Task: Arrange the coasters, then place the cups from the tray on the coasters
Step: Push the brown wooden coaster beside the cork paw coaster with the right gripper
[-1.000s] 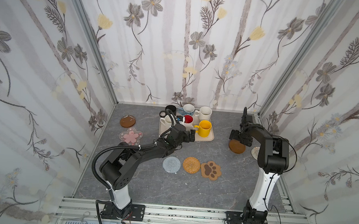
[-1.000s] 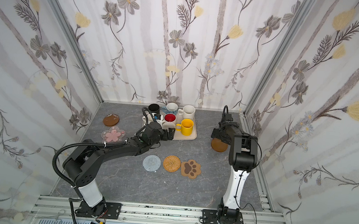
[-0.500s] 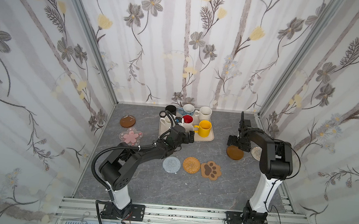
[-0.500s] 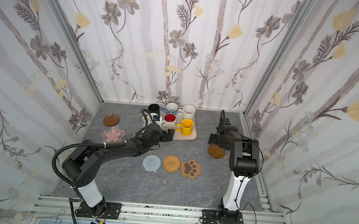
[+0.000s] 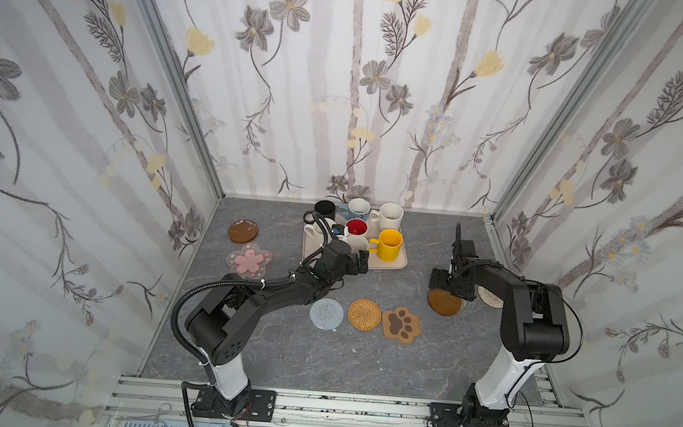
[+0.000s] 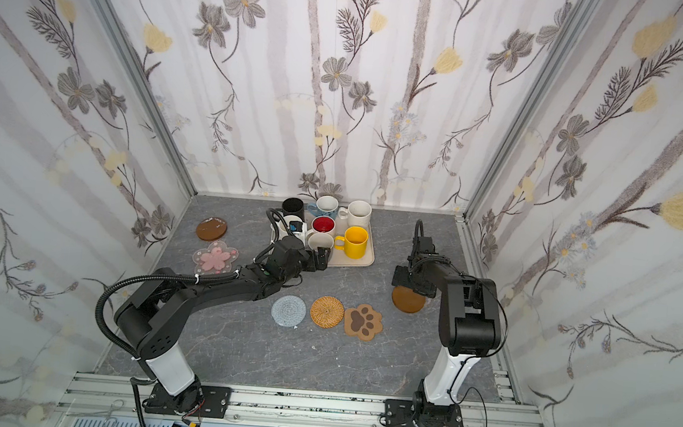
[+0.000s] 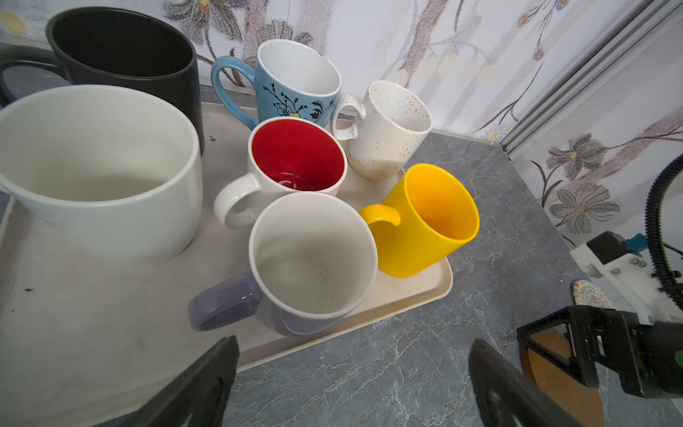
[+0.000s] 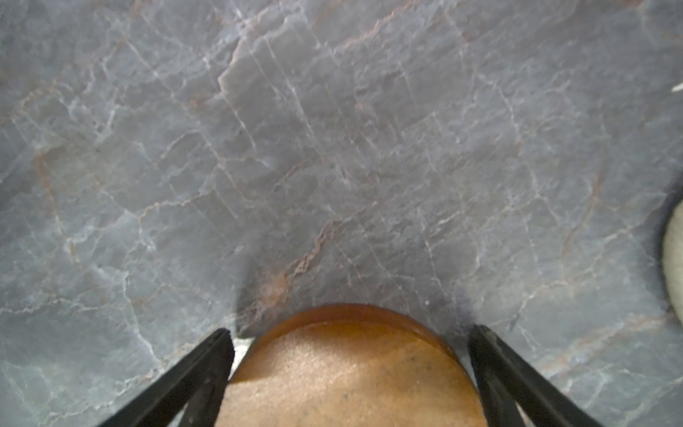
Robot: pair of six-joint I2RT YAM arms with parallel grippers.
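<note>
Several cups stand on the cream tray (image 5: 390,263) at the back, among them the yellow (image 5: 390,243), the red-lined (image 5: 356,226) and the black (image 5: 325,209). My left gripper (image 5: 363,262) hovers open at the tray's front edge, and the lavender cup (image 7: 314,258) is just beyond its fingertips (image 7: 229,344). On the right, my right gripper (image 5: 444,289) points down, open. Its fingers straddle a brown wooden coaster (image 8: 347,369) that lies on the table, with a gap showing at one finger. Crochet (image 5: 326,313), rattan (image 5: 364,315) and paw (image 5: 401,324) coasters form a row at the front.
A second brown disc (image 5: 243,231) and the pink blossom coaster (image 5: 249,260) lie at the left. The white woven coaster (image 5: 491,297) is half hidden behind the right arm. Papered walls close in three sides.
The right gripper and the brown wooden coaster between its fingers have shifted toward the front of the table. The left arm has hardly moved.
</note>
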